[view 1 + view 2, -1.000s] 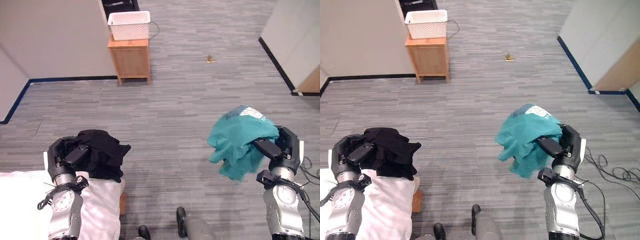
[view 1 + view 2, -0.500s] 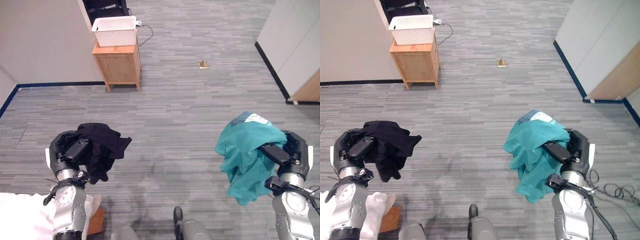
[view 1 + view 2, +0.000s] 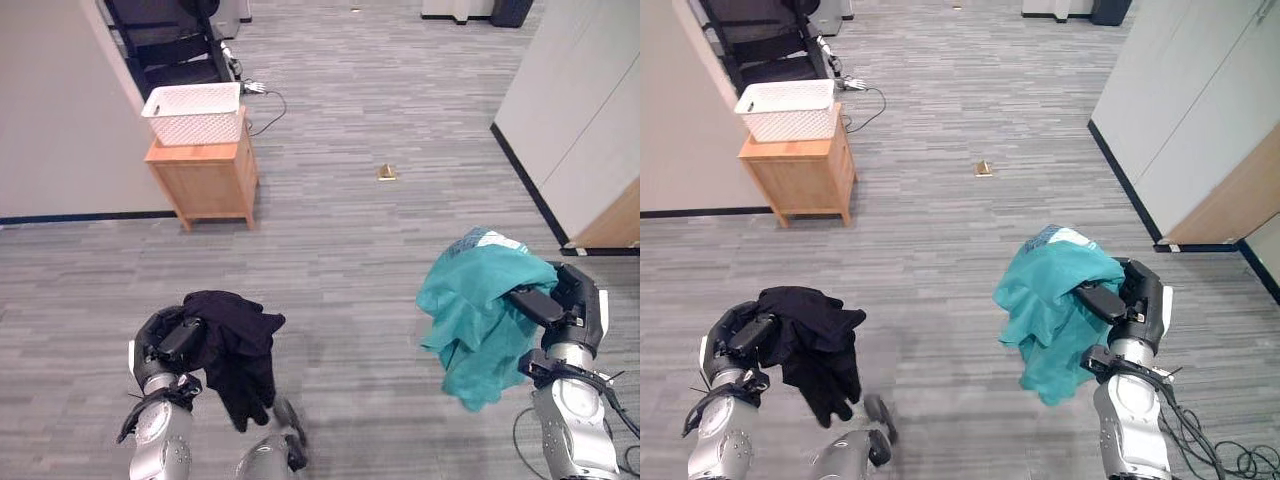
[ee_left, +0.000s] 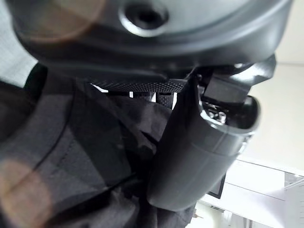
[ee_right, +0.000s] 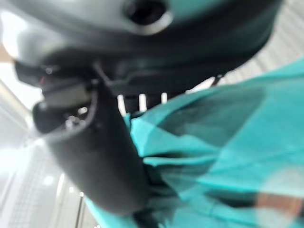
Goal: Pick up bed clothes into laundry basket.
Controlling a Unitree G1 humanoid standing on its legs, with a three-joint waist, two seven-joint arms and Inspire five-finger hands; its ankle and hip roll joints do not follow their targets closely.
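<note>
Over grey floor, black garment clutched by left hand, teal garment by right hand.

A wooden cabinet stands against the wall. Further out on the grey floor lies a small brown object.

Black garment — teal garment

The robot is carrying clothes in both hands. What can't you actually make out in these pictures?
- What kind of garment the black cloth in the left hand is: it hangs bunched.
- The same for the teal cloth, draped over the right hand and hiding its fingers.
- Inside of the white basket on the wooden cabinet: too far.
- The small object on the floor: too small.
</note>
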